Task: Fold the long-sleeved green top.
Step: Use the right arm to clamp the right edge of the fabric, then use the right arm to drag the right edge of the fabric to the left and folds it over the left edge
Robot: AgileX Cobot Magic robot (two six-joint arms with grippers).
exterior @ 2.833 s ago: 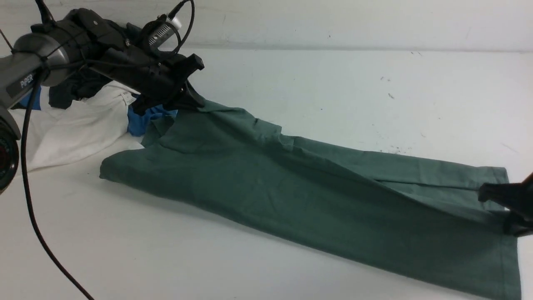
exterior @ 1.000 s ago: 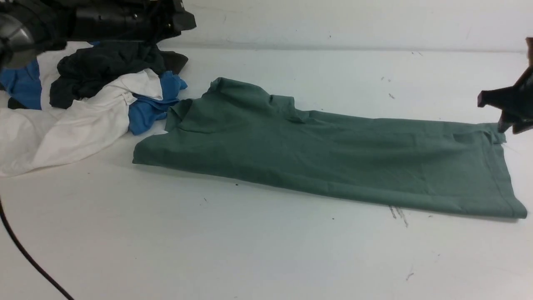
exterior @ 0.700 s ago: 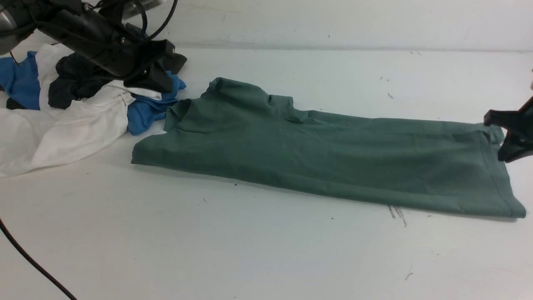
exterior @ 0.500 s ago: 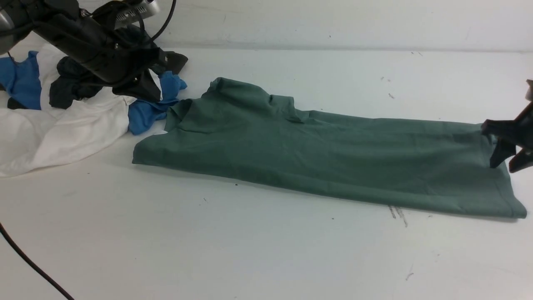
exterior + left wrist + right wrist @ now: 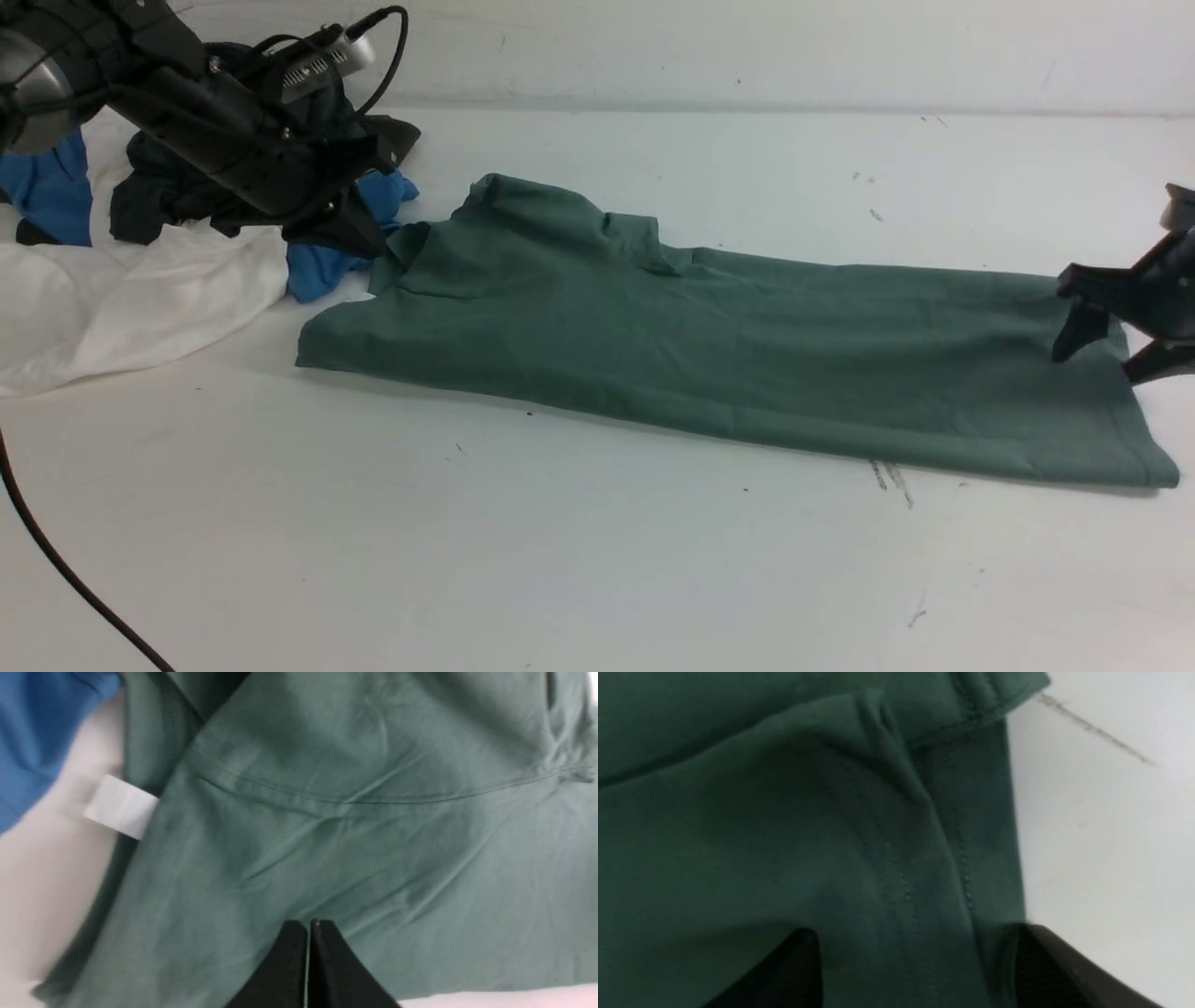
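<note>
The green long-sleeved top (image 5: 728,355) lies folded into a long band across the table, neck end at the left and hem end at the right. My left gripper (image 5: 359,238) hangs at the neck end, shut, with nothing seen between its fingers. In the left wrist view the closed left gripper (image 5: 308,927) points at the green top (image 5: 373,812) beside its white neck tag (image 5: 122,806). My right gripper (image 5: 1100,366) is low over the hem end, open. In the right wrist view the right gripper (image 5: 920,961) has one finger on each side of the stitched hem of the top (image 5: 784,835).
A pile of other garments sits at the back left: white (image 5: 140,289), blue (image 5: 322,266) and black (image 5: 168,191). The blue garment (image 5: 37,732) touches the top's neck end. A black cable (image 5: 56,560) runs down the near left. The white table (image 5: 597,560) ends at a wall behind.
The left gripper came down from above the clothes pile to the top's neck end and shut. The right gripper dropped onto the hem end and spread its fingers. The top was pulled straighter before that and has not moved since.
</note>
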